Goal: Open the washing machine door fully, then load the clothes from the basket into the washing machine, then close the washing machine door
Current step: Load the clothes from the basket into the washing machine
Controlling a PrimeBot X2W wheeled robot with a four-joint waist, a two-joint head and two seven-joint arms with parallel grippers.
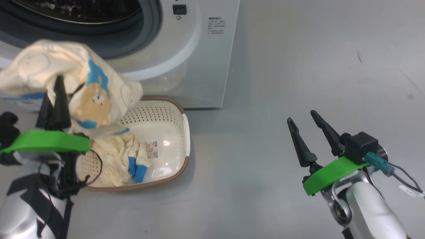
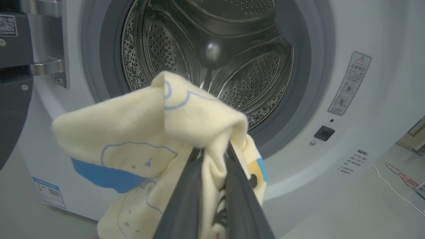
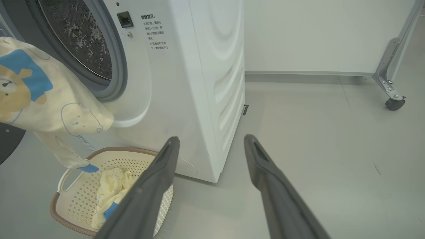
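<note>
Left wrist view gave us the relation that mattered: the perforated steel drum (image 2: pixel 252 66) lay dead ahead of the left jaws, along the line of the two fingers (image 2: pixel 186 202) and a little above their tips, ringed by the grey gasket (image 2: pixel 308 83). These jaws were nearly closed, pinching a fold of a pale yellow garment (image 2: pixel 132 132) with blue patches and bear outlines. The cloth bunched over the tips and hung down below them, between the jaws and the mouth of the washing machine (image 1: pixel 206 66). The washing machine door (image 2: pixel 11 109) showed as a dark edge at the far left, swung aside, so we judged the way to the opening free.

In the head view the held garment hung above the cream basket (image 1: pixel 159 111), which sat on the floor (image 1: pixel 265 199) just in front of the machine, and more yellow clothes with blue cuffs (image 1: pixel 116 159) lay in it. The right jaws stood wide apart and empty, well off to the right over bare floor — the left arm was plainly the nearer to the drum. We judged the coming move to be a forward push along the fingers' own axis, deep enough that the trailing cloth cleared the gasket lip before release.
</note>
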